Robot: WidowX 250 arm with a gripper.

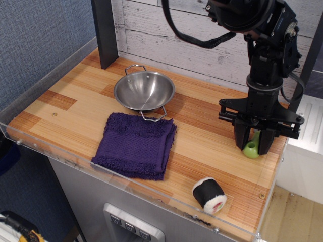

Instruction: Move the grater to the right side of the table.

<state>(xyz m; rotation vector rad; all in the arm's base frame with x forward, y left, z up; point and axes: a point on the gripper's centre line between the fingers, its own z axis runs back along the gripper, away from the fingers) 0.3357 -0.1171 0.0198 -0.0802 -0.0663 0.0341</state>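
Fingers (241,137) of the black gripper (254,142) point straight down and pinch the grater (251,148) by its lime-green handle, its end at the desk (212,146) near the right edge, seemingly for placing.

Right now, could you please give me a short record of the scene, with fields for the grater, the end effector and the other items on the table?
grater: lime-green handle showing between the fingers, at the table's right side, low end at the tabletop; head hidden
end effector: pointing down around the grater handle; grip state unclear
table: striped wooden top, clear edge rim
steel bowl: back centre, empty
purple towel: folded, in front of the bowl
sushi roll: front right, near the edge
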